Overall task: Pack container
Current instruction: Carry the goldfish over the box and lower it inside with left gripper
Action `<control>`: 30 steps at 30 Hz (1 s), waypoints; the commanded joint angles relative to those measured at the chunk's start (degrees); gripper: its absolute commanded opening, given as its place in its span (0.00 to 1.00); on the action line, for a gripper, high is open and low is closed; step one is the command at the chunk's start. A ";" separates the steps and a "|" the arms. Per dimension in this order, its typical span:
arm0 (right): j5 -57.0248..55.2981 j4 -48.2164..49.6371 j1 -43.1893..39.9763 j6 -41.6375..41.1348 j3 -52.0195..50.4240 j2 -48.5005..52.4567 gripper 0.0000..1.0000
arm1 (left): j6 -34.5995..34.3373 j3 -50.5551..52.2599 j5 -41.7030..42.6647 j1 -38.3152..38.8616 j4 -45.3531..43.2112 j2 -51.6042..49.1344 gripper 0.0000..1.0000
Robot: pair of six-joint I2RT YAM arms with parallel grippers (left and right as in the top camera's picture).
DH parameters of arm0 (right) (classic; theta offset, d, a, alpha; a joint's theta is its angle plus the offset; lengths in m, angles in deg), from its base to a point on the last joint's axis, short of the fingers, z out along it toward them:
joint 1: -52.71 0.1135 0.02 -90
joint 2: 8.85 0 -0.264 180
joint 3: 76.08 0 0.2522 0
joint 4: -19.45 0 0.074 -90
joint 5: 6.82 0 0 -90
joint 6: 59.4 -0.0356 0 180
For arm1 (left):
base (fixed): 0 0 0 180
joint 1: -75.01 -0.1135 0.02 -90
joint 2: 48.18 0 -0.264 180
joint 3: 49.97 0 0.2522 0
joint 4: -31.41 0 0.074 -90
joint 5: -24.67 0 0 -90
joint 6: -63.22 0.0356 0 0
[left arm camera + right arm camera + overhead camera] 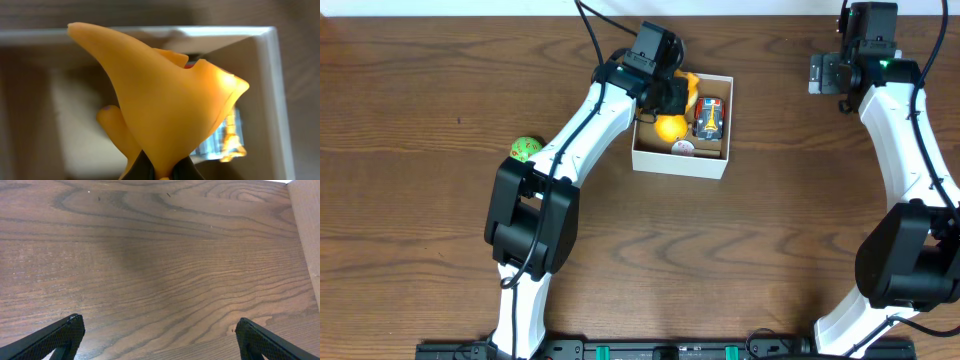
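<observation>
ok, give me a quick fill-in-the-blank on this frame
1. The left gripper holds an orange toy over the container; the toy car lies ___ it.
2. The green ball sits on the table, ___ the container.
3. The right gripper, over the table, is ___.
Missing: inside; outside; open.

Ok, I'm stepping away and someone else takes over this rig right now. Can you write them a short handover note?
Left gripper: fingers shut on the orange toy, held over the container, not yet released.
Right gripper: open, empty, over bare table.
Done: toy car, yellow round toy and a small round piece lie in the container.
Left: release the orange toy, then probably fetch the green ball on the table beside the left arm.
</observation>
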 commanded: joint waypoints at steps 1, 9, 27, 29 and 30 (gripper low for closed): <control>-0.15 -0.02 -0.15 -0.68 0.74 0.00 0.99 | -2.86 -0.96 -7.15 -0.42 0.98 -0.55 0.06; -0.15 -0.02 -0.15 -0.70 0.74 0.00 0.99 | -3.96 -0.96 -14.58 -0.39 1.18 -0.66 0.06; -0.15 -0.02 -0.15 -0.70 0.74 0.00 0.99 | -3.93 -0.13 -16.20 1.51 2.47 -0.66 0.17; -0.17 -0.02 -0.15 -0.68 0.74 0.00 0.99 | -3.93 -0.13 -16.20 2.01 2.47 -0.66 0.17; -0.15 -0.02 -0.15 -0.70 0.74 0.00 0.99 | -3.93 -0.15 -16.22 2.27 2.47 -0.66 0.17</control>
